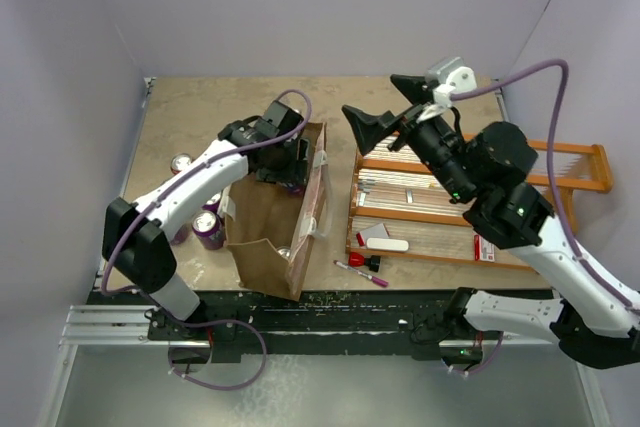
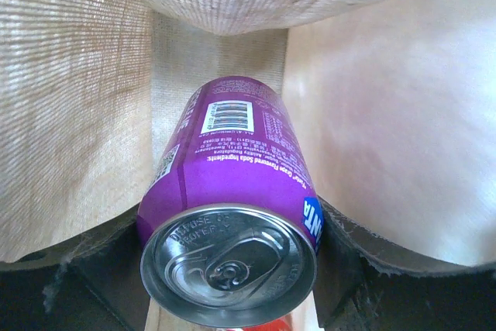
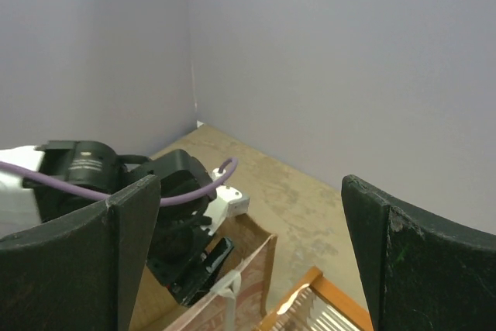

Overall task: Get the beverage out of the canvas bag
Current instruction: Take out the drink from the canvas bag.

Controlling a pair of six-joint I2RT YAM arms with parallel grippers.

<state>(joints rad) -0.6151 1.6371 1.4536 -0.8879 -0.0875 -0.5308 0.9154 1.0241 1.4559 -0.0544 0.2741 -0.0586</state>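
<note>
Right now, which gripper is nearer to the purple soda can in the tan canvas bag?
Left. The left gripper is inside the canvas bag, clamping the purple soda can; the right gripper hangs open outside the bag.

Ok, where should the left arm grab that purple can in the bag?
Grip the purple can across its round sides just under the lid, coming in through the canvas bag's open top: the lid faces that opening.

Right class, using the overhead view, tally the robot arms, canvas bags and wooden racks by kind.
Robot arms: 2
Canvas bags: 1
Wooden racks: 1
Total: 4
</note>
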